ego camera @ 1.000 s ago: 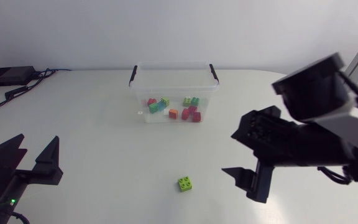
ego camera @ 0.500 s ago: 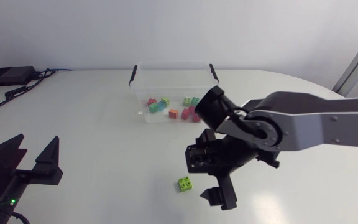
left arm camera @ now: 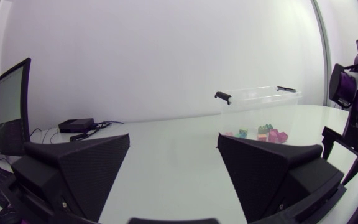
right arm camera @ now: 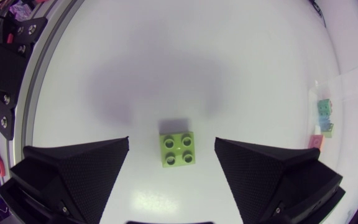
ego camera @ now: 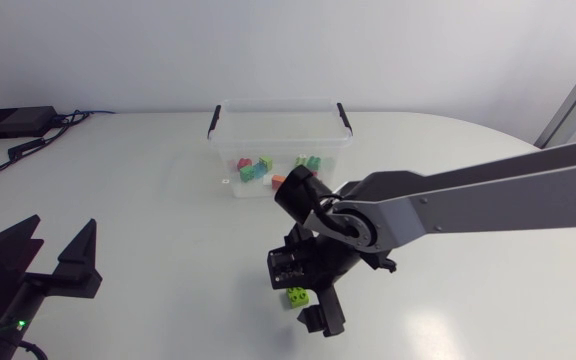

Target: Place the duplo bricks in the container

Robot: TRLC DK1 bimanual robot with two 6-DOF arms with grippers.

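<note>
My right gripper (right arm camera: 172,140) has swung in over the lime-green four-stud duplo brick (right arm camera: 178,150), fingers spread either side without touching; my left gripper (left arm camera: 173,140) stays parked, fingers spread.

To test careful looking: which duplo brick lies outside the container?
The lime-green brick, alone on the table between the open fingers of the right gripper; all others sit inside the clear container.

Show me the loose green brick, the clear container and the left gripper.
green brick (right arm camera: 178,150): right wrist view, on its studded top.
container (ego camera: 280,102): head view, on its far rim.
left gripper (ego camera: 63,225): head view, midway between its fingertips.
</note>
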